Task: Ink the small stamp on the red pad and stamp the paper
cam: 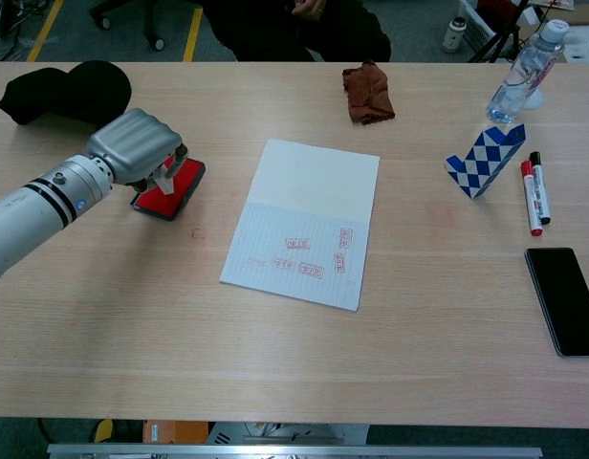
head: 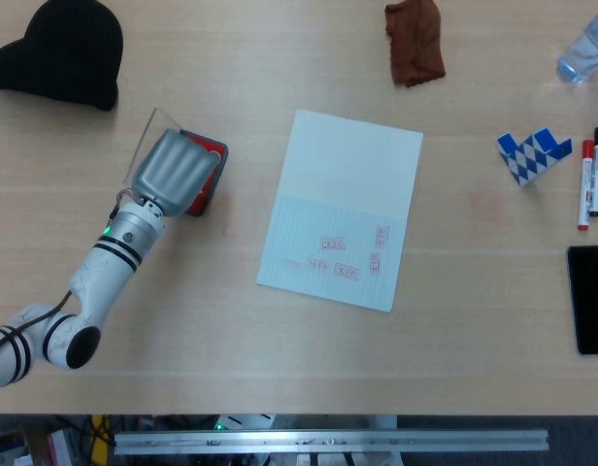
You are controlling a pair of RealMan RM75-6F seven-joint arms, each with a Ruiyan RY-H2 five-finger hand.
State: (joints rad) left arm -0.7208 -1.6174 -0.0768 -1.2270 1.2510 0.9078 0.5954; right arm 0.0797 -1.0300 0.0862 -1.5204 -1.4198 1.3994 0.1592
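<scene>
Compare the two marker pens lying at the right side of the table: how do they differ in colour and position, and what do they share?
The red-capped marker has a red cap; the black-capped marker has a black one. In the head view the red-capped marker lies nearer the blue-and-white checked block, while the black-capped marker lies on its far side and reaches a little further up the picture. Both have white barrels and lie flat, side by side and roughly parallel.

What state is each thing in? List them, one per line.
Left hand: grips the small stamp, over the pad.
Small stamp: held, over the pad.
Red pad: lid open.
Paper: flat, already bears red stamps.
Water bottle: upright, capped.
Phone: screen dark.
</scene>
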